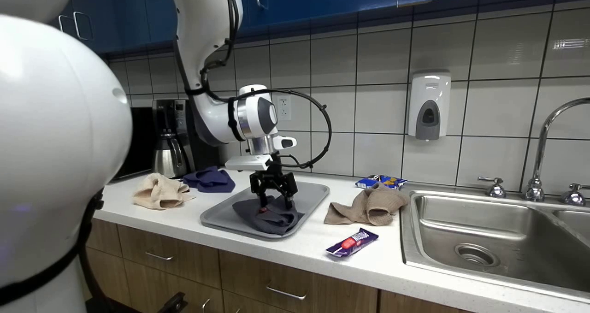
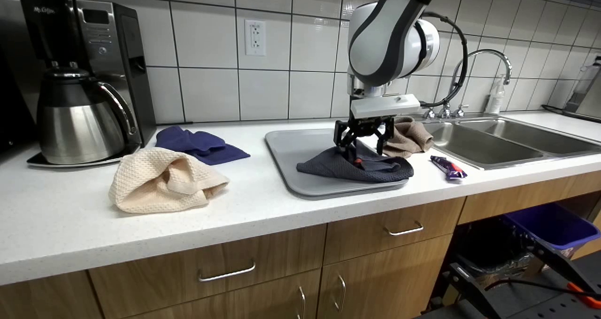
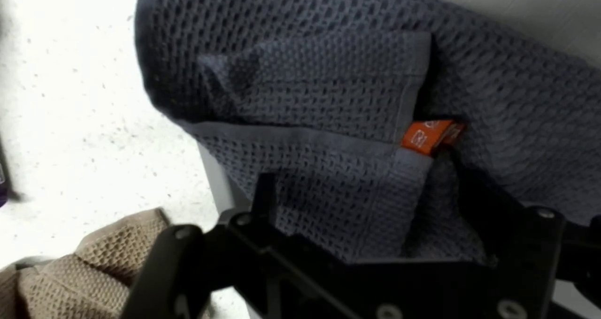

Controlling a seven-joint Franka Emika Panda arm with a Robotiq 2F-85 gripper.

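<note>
A white robot arm extended down over a white kitchen countertop, its black gripper pointing at a crumpled dark gray cloth. The cloth lay loosely folded on a gray tray, toward the front in both exterior views, with part of it lapping over the rim. The gripper's two fingers stood apart, and waffle-textured fabric showed between them in the wrist view; one finger was close to a small orange tag at the cloth's hem. The fingertips reached down to the cloth, but whether they pressed on it could not be told. To the right of the tray in both exterior views, a rumpled brown cloth lay just beside a stainless steel sink, and a purple snack packet with a red patch lay near the counter's front edge. In an exterior view, a blue packet sat behind the brown cloth, close to the tiled wall. To the left of the tray were a cream cloth and, behind it, a navy cloth, both bunched up. Past them stood a black and silver coffee maker with a steel carafe. A white soap dispenser hung on the wall above the counter; farther along, a silver faucet curved over the sink.
</note>
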